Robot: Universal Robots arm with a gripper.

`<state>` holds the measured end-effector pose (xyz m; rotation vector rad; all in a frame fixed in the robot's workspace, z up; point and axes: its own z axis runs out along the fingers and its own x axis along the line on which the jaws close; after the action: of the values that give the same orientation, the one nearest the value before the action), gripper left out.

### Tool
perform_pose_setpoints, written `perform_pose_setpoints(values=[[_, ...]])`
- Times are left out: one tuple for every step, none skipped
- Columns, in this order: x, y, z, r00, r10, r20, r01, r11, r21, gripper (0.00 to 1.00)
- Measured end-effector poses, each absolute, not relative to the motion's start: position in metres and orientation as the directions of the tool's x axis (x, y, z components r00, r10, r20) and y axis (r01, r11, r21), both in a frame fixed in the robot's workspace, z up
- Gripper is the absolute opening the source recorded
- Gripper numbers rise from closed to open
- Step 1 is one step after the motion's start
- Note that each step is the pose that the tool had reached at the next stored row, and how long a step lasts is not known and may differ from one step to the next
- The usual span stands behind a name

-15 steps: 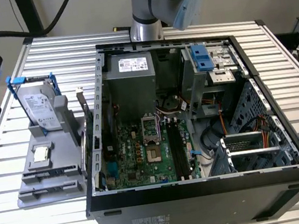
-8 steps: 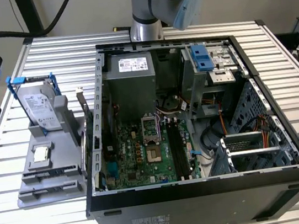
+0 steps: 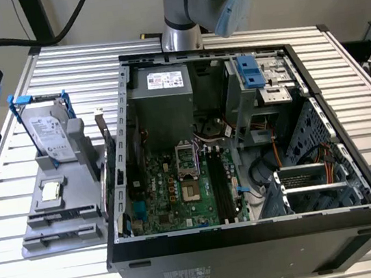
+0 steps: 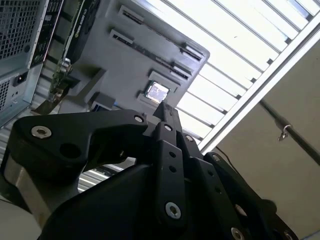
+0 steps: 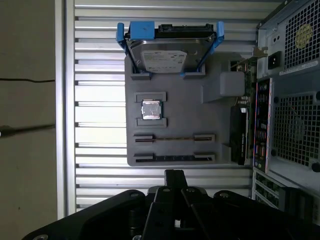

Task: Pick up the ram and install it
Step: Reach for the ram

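Black gripper [image 5: 173, 175], jaws together and empty, hangs clear of the grey tray [image 5: 185, 117]; the ram [image 5: 173, 157] stands in the tray slot nearest the gripper, untouched; the chip [image 5: 151, 109] lies just beyond it.

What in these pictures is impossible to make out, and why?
- First wrist view: the ram stands edge-on in the gray holder, so its faces and chips are hidden.
- Second wrist view: the pincer's black body covers part of the holder.
- Exterior view: the arm is cut off by the top edge; the motherboard's black slots are too small for detail.
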<state>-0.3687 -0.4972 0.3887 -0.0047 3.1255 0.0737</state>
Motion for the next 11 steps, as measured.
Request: perform_pose_setpoints(values=[[-0.3687, -0.4972, 0.3887, -1.000, -0.011, -0.015, -0.011, 0.999, 0.047, 0.00], [-0.3688, -0.4972, 0.3887, -1.000, -0.022, -0.015, -0.023, 0.999, 0.047, 0.00], [-0.3687, -0.4972, 0.3887, -0.999, -0.035, -0.015, -0.036, 0.998, 0.047, 0.00], [-0.3687, -0.4972, 0.3887, -0.999, -0.050, -0.015, -0.051, 0.998, 0.047, 0.00], [-0.3687, -0.4972, 0.3886, -0.998, -0.065, -0.015, -0.066, 0.997, 0.047, 0.00], [-0.3688, -0.4972, 0.3886, -0.997, -0.082, -0.015, -0.083, 0.995, 0.047, 0.00], [-0.3687, -0.4972, 0.3886, -0.995, -0.100, -0.015, -0.100, 0.994, 0.047, 0.00], [-0.3687, -0.4972, 0.3887, -0.993, -0.118, -0.015, -0.119, 0.992, 0.047, 0.00], [-0.3687, -0.4972, 0.3886, -0.991, -0.135, -0.015, -0.135, 0.990, 0.047, 0.00], [-0.3687, -0.4972, 0.3886, -0.988, -0.153, -0.015, -0.154, 0.987, 0.047, 0.00], [-0.3687, -0.4972, 0.3887, -0.985, -0.171, -0.015, -0.172, 0.984, 0.047, 0.00]])
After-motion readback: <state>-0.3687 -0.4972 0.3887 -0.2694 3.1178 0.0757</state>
